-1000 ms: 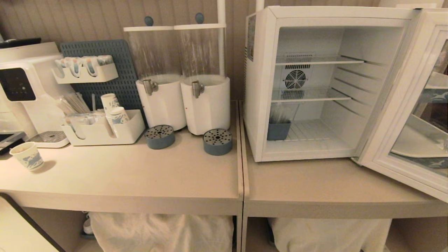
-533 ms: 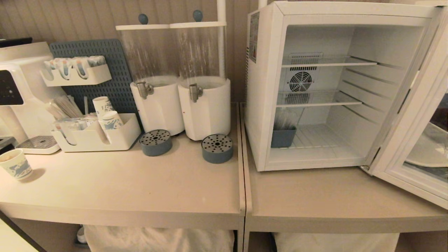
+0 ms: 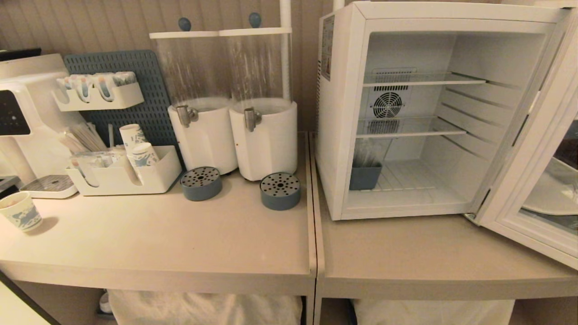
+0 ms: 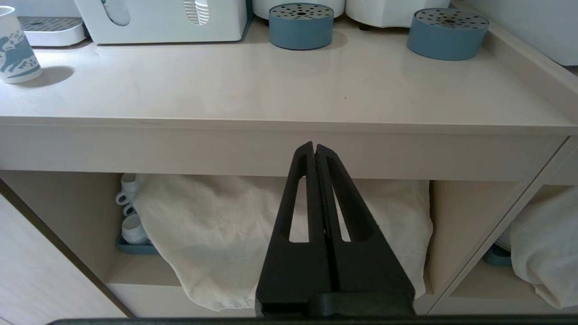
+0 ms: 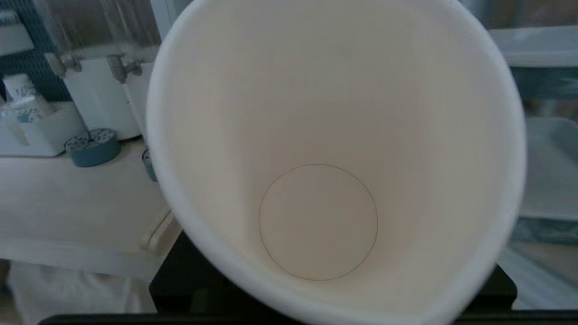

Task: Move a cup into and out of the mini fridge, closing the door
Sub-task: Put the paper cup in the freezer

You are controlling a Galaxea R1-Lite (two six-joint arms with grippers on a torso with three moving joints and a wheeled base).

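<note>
The cup [image 5: 334, 158] fills the right wrist view, its clean white inside and round bottom facing the camera. It hangs in the air, held by my right gripper, whose fingers are hidden behind it; only the black gripper base [image 5: 174, 282] shows below. The mini fridge [image 3: 341, 113] stands on the right counter with clear shelves and a rear fan. Its door [image 3: 535, 153] is swung wide open to the right. My left gripper [image 4: 314, 147] is shut and empty, parked below the counter's front edge. Neither arm shows in the head view.
Another paper cup [image 3: 20, 211] stands at the far left of the counter [image 3: 180, 239]. Two white dispensers [image 3: 235, 131], two blue-grey drip trays [image 3: 280, 191] and a white organiser [image 3: 126, 174] with stacked cups line the back. A blue-grey bin [image 3: 365, 175] sits on the fridge floor.
The whole head view shifted early in the second as the camera moved, then held still. Nothing on the counter or in the fridge has moved.
</note>
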